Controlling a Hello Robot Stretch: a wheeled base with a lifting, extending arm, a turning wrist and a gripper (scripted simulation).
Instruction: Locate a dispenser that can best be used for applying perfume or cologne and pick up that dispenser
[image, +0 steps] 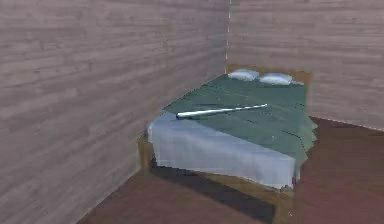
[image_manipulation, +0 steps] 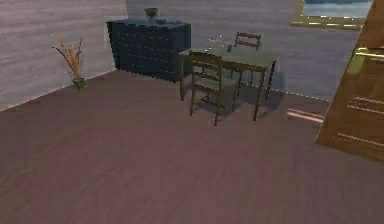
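Since small stuff reads as blobs, the dispenser's spot can't be fixed. Best guess is the pale bits (image_manipulation: 214, 42) on the desk (image_manipulation: 250, 58), upper centre of arm side view, or the small obj (image_manipulation: 151, 13) atop the dark dresser (image_manipulation: 150, 48), upper left. Both are tops where toiletries prob. get set down. A chair (image_manipulation: 210, 82) stands close against the desk's near side, as for sitting, so approach there looks tight. Forward view: bed (image: 235, 130) centre-right w/ pillows (image: 243, 74) at its far end and a long pale rod (image: 222, 110) lying flat across the cover, too long for a dispenser. Gripper state: can't tell.
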